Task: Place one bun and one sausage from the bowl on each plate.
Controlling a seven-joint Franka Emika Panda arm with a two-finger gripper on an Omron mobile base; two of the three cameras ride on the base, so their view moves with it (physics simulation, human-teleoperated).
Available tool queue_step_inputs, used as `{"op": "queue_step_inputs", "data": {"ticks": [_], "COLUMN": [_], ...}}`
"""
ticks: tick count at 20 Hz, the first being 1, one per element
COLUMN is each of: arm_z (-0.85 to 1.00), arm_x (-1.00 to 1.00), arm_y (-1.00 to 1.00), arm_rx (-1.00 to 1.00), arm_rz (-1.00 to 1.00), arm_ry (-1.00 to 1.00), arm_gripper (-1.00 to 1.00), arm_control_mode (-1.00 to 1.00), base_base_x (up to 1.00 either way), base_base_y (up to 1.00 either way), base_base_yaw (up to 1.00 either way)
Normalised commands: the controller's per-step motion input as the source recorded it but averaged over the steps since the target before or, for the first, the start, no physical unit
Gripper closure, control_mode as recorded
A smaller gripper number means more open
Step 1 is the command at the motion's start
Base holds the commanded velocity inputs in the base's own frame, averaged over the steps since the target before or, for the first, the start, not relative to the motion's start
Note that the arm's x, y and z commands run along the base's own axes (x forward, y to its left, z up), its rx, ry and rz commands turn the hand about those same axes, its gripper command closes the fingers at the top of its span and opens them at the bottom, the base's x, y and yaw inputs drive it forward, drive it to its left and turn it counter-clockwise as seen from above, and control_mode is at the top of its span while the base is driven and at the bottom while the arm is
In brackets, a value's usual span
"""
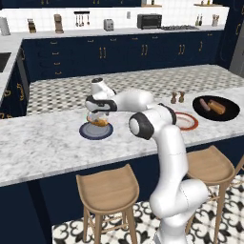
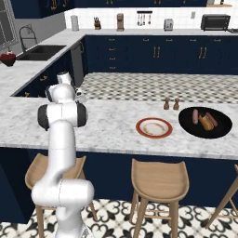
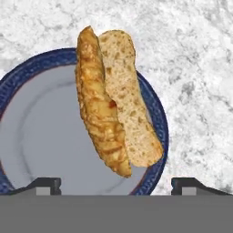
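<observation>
A split bun [image 3: 113, 104] lies on the dark blue-grey plate [image 3: 41, 123], its lower end reaching the plate's rim. My gripper [image 3: 116, 184] hangs straight above it, open, its fingertips [image 3: 48, 184] wide apart and clear of the bun. From the left base view the gripper [image 1: 98, 116] sits just over the bun [image 1: 100, 123] and plate [image 1: 85, 132]. The red-rimmed plate [image 1: 185, 120] [image 2: 154, 127] holds no food. The black bowl [image 1: 233, 112] [image 2: 188, 125] holds a sausage [image 1: 205, 104] [image 2: 195, 115] and a bun [image 1: 217, 107] [image 2: 207, 122].
Two small brown shakers [image 1: 177, 97] [image 2: 171, 103] stand behind the red-rimmed plate. Wooden stools [image 1: 107, 190] [image 2: 158, 179] line the front of the marble counter [image 1: 43, 147]. A sink [image 2: 39, 52] lies on the far left counter.
</observation>
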Motion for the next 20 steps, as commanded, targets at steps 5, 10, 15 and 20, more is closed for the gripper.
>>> {"op": "queue_step_inputs", "data": {"ticks": [5,10,15,20], "arm_z": [0.18,0.08,0.43,0.85], "arm_x": [-1.00,-1.00,-1.00,-1.00], "arm_y": [-0.93,-0.67,-0.13,-0.37], "arm_rx": [0.14,0.06,0.00,0.00], "arm_rz": [-0.04,-0.08,-0.14,-0.11], "arm_ry": [-0.29,-0.18,-0.03,0.08], "arm_gripper": [-1.00,-1.00,-1.00,-1.00], "arm_control_mode": [-1.00,-1.00,-1.00,-1.00], "base_base_x": [0.00,0.00,0.00,0.00], "base_base_y": [0.00,0.00,0.00,0.00], "base_base_yaw": [0.00,0.00,0.00,0.00]}}
